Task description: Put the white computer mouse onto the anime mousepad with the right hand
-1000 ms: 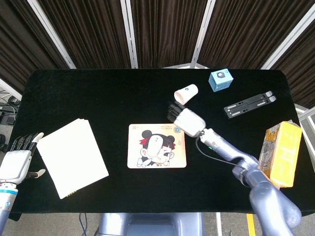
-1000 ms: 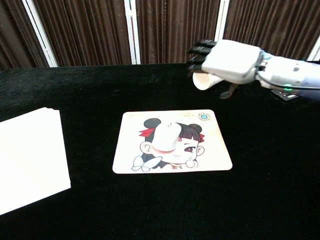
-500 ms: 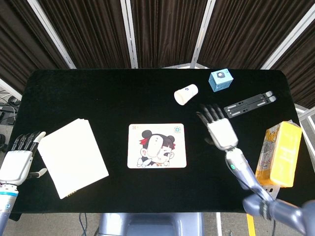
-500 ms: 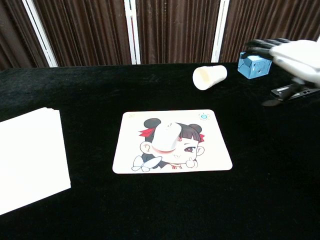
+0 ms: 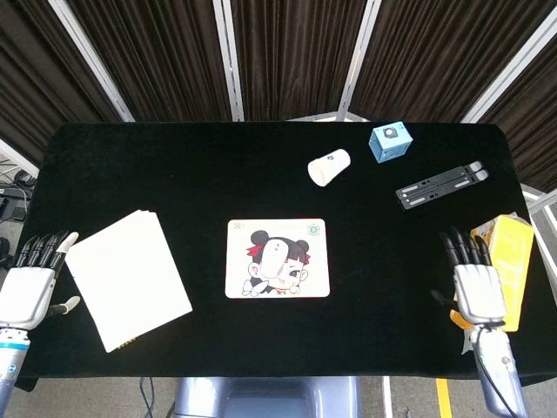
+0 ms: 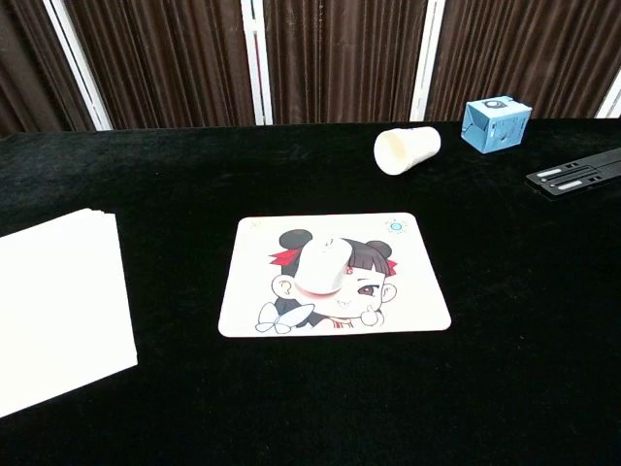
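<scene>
The white mouse (image 5: 277,255) lies flat on the mousepad (image 5: 239,283), near its middle, over the cartoon girl's face. The pad, printed with a black-haired anime figure, lies flat at the table's centre.

No text, label or number is legible on anything in either view.

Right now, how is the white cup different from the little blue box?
The white cup lies tipped on its side with its open mouth showing, while the blue box sits upright on the table. The cup is round and plain white; the box is square-sided and blue with a round mark on top. The cup lies nearer the anime mousepad; the box sits farther toward the back right corner. Both rest on the black table, touched by neither hand.
</scene>
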